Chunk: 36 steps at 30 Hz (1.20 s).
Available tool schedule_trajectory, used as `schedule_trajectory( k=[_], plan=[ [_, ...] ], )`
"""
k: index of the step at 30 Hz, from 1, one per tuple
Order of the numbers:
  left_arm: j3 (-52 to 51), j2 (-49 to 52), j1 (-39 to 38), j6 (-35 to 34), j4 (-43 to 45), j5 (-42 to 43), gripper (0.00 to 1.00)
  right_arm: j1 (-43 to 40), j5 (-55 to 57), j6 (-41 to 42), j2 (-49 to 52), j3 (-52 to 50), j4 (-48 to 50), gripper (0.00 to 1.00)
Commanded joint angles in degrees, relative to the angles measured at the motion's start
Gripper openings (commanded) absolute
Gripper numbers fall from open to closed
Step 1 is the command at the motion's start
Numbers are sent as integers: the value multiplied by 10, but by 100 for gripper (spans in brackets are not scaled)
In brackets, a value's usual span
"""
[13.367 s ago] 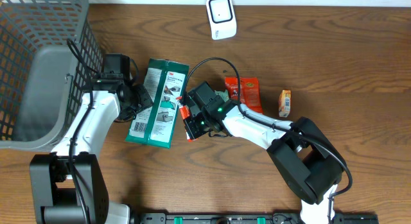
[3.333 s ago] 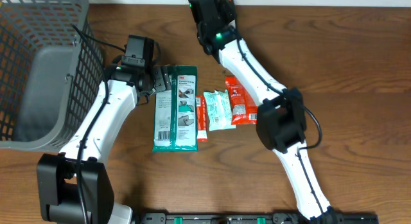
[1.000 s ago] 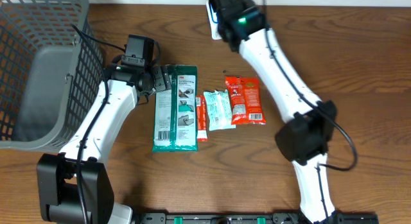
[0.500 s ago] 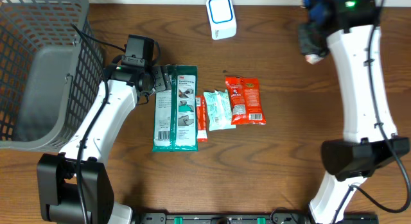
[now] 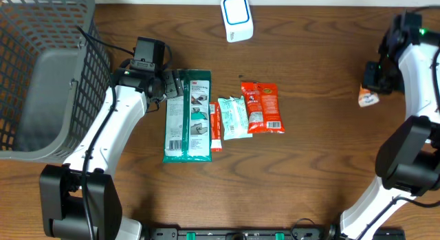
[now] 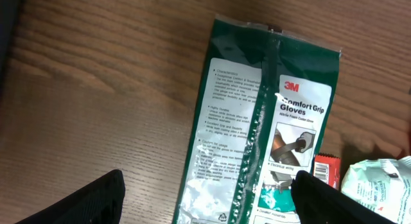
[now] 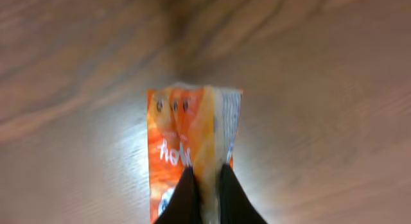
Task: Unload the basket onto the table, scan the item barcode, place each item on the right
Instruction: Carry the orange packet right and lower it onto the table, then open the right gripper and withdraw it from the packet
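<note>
My right gripper (image 5: 371, 89) is at the table's far right, shut on a small orange snack packet (image 5: 368, 97). In the right wrist view its fingertips (image 7: 192, 192) pinch the packet (image 7: 186, 128) at its lower edge, above bare wood. The white barcode scanner (image 5: 237, 18) with a blue-lit face stands at the back centre, far to the left of the packet. My left gripper (image 5: 173, 85) hangs open over the top of a green 3M glove pack (image 5: 187, 120). In the left wrist view, its fingers (image 6: 83, 205) straddle the pack (image 6: 257, 134) without touching it.
A grey wire basket (image 5: 41, 75) fills the back left corner. Beside the glove pack lie a thin red stick packet (image 5: 214, 126), a pale green packet (image 5: 234, 117) and a red packet (image 5: 262, 108).
My right arm has swung from in front of the scanner out to the far right, carrying the orange packet. The scanner now shows fully. The left arm has shifted a little and risen, its gripper opening wider.
</note>
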Motion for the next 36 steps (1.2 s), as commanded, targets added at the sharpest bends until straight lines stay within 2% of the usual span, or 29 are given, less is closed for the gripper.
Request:
schedule_trajectory(
  k=[1,7,12,17,18,22,23,24,26,29,31,34,35,36],
  plan=[
    [6,-4,0,6,-1,-7,84,-36,-38,9,-2,-57,43,1],
    [6,-4,0,6,-1,-7,84,-74,-86,8,-2,-106,108,1],
    [6,-4,0,6,1,-7,84,-83,-96,8,-2,-109,112,1],
    [6,-4,0,6,1,-7,84,-83,-95,8,-2,-110,106,13],
    [6,-4,0,6,1,-7,84,-83,-94,8,-2,-111,105,18],
    [6,-4,0,6,1,-7,84,-83,-94,8,-2,-111,99,54],
    [6,-4,0,6,1,-7,84,-83,-94,8,-2,-111,99,61],
    [6,-4,0,6,1,-7,84,-83,-94,8,-2,-111,99,66],
    [6,-4,0,6,1,-7,84,-83,-84,8,-2,-111,97,69],
    [6,-4,0,6,1,-7,84,-83,-79,8,-2,-111,93,65],
    [6,-4,0,6,1,-7,84,-82,-88,8,-2,-111,88,53],
    [6,-4,0,6,1,-7,84,-75,-110,8,-2,-111,82,46],
    [6,-4,0,6,1,-7,84,-72,-109,8,-2,-111,80,38],
    [6,-4,0,6,1,-7,84,-67,-109,5,-2,-111,80,20]
  ],
)
